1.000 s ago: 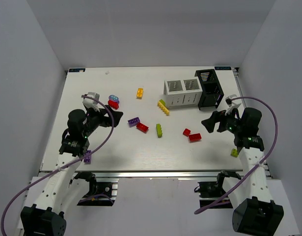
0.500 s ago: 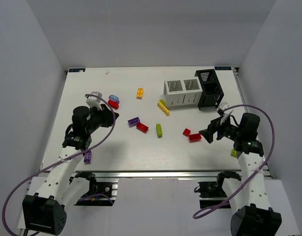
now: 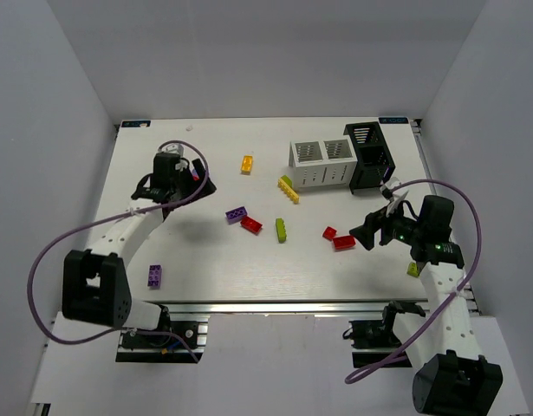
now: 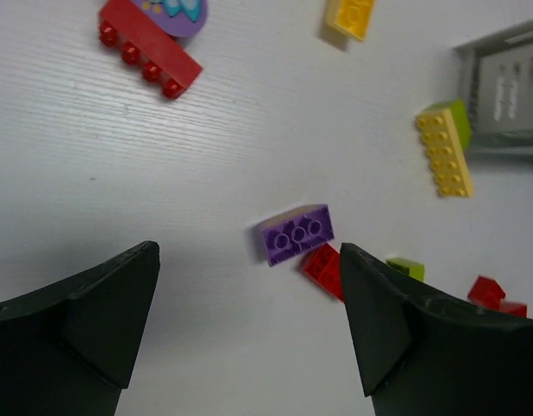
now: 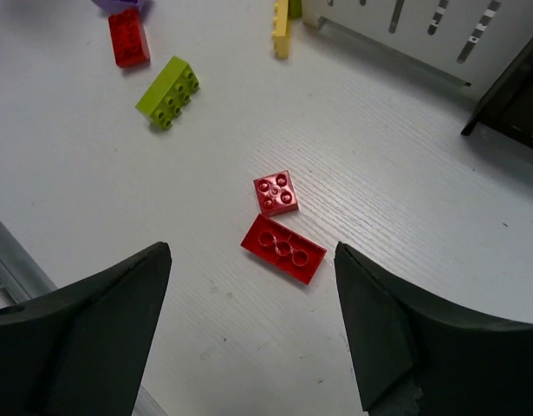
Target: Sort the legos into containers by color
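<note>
- Legos (image 3: 251,224) lie scattered on the table (image 3: 205,260), outside the white box (image 3: 322,178) and black bin (image 3: 370,173).
- Left gripper (image 4: 249,256): I read it spread wide, empty. Purple brick (image 4: 294,234) ahead, just beside a red one (image 4: 322,267).
- Right gripper (image 5: 251,251): spread wide, empty, above two red bricks (image 5: 283,249) side by side.

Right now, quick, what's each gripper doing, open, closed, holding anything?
Left gripper: open, holding nothing.
Right gripper: open, holding nothing.
</note>
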### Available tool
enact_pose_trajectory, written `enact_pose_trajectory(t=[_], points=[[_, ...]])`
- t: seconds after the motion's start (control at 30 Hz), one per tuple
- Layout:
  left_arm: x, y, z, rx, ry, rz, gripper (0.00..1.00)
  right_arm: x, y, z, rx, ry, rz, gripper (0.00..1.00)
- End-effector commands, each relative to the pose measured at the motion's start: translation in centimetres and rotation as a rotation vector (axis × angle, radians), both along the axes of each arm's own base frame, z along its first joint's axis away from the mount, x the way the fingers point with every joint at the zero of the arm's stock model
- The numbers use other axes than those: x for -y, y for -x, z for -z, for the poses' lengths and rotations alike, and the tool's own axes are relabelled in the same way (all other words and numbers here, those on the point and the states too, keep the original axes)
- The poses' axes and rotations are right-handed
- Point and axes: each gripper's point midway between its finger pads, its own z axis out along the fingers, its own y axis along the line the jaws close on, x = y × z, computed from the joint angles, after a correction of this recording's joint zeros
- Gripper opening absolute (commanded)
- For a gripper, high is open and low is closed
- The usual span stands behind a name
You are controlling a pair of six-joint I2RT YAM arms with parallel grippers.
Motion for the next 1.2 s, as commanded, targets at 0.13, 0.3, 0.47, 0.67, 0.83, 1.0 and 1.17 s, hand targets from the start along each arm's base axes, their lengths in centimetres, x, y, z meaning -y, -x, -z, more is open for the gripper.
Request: enact_pose_trajectory(t=[0.13, 0.3, 0.47, 0.67, 0.83, 1.0, 1.17], points=[[-2.5, -2.9, 2.7, -0.144, -0.036, -0.268, 0.94, 0.6, -1.1, -1.8, 0.078, 0.026, 0.058, 0.84], [-2.6, -6.7, 3.5, -0.180, -0.050, -0.340, 0.93, 0.4, -1.0, -1.9, 0.080, 0.021, 0.051, 0.83], [-2.5, -9.5, 5.9, -0.224, -0.079, -0.360, 0.91, 0.4, -0.8, -2.2, 0.093, 0.022, 0.051, 0.83], [-3.1, -11.4, 7.9, -0.282, -0.131, -0.414, 0.86, 0.3, -0.7, -2.2, 0.093, 0.021, 0.049, 0.82], [-3.6, -12.0, 9.7, -0.315, -0.171, -0.442, 0.76, 0.3, -0.6, -2.3, 0.102, 0.023, 0.052, 0.82], [-3.9, -11.9, 10.2, -0.336, -0.193, -0.450, 0.64, 0.4, -0.7, -2.3, 0.106, 0.027, 0.059, 0.82], [-4.4, -11.6, 10.4, -0.340, -0.214, -0.460, 0.53, 0.5, -0.7, -2.4, 0.112, 0.032, 0.063, 0.82]])
